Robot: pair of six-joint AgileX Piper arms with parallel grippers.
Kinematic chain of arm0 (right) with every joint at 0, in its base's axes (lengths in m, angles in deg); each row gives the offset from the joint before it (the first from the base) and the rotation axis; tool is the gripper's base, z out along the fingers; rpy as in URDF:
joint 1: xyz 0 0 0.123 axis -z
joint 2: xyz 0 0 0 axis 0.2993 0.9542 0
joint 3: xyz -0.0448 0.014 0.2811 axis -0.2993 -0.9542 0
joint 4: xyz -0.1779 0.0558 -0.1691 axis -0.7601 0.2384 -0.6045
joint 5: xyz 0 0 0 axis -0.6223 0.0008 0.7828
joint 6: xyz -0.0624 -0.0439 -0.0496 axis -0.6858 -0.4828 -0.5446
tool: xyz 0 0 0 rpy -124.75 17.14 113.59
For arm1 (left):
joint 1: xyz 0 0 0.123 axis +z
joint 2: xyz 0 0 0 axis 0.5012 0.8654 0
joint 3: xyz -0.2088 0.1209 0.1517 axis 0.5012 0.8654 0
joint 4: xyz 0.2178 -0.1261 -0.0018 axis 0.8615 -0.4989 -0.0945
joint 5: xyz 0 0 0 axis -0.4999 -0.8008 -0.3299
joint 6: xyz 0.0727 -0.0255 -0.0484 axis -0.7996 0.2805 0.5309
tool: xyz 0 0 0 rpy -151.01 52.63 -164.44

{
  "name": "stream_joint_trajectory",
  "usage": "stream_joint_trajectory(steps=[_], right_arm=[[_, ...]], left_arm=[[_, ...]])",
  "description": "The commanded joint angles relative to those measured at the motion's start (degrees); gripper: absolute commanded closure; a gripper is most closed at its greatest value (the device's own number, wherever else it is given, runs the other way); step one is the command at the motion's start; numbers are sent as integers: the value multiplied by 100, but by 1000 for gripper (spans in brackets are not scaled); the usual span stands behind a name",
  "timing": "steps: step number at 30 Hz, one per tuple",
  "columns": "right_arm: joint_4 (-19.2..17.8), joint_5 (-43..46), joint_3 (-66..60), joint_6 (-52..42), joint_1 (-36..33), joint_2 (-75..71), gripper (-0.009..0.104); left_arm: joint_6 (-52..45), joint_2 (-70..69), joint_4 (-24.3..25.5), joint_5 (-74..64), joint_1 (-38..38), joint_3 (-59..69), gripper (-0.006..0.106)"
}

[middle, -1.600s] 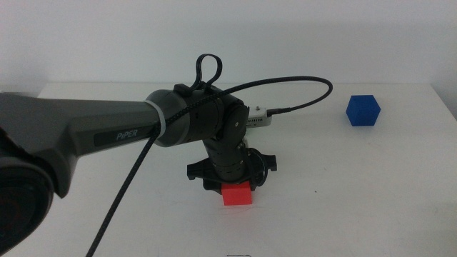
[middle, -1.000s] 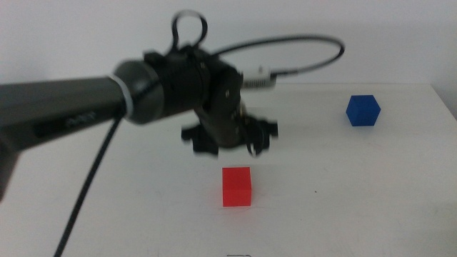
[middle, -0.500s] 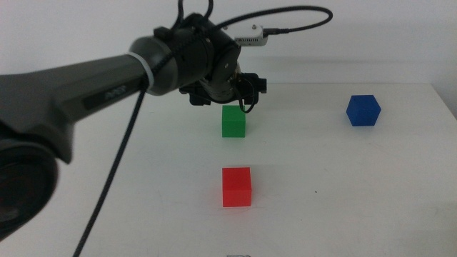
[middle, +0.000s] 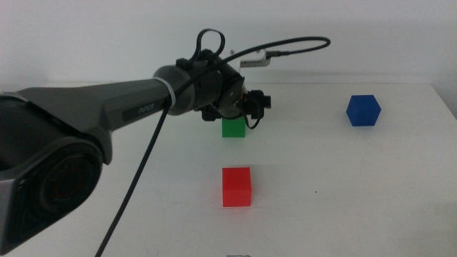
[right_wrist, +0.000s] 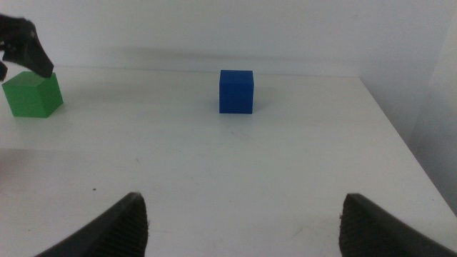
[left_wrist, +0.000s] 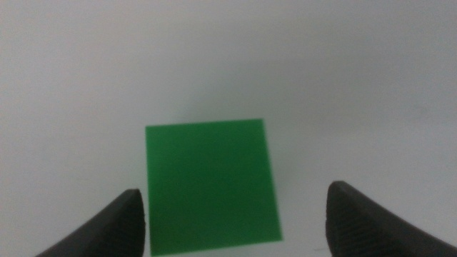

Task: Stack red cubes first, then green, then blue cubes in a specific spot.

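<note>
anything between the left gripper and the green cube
Nothing visible. The left gripper hangs open right over the green cube, with only bare table around it.

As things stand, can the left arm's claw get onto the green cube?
Probably yes. The left claw hangs open right above the green cube, jaws wider than it, nothing between; red cube sits apart.

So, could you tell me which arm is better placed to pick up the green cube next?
The left. Its gripper hovers right over the green cube, open fingers straddling it. The right gripper waits back, out of the middle view, facing the blue cube.
</note>
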Motion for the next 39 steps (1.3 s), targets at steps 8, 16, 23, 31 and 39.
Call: stream_joint_trajectory(steps=[8,16,23,31,39], right_arm=[[-54,407,132,-58,16,-89,3],[-54,407,132,-58,16,-89,3],[-54,407,132,-58,16,-89,3],[-54,407,132,-58,16,-89,3],[-54,407,132,-58,16,-89,3]], left_arm=[[130,-80,110,520,141,-202,18],[130,29,139,807,146,-202,28],[130,103,-106,707,146,-202,65],[-120,-722,-149,-18,125,-202,88],[645,-2073,330,533,-204,1481,89]])
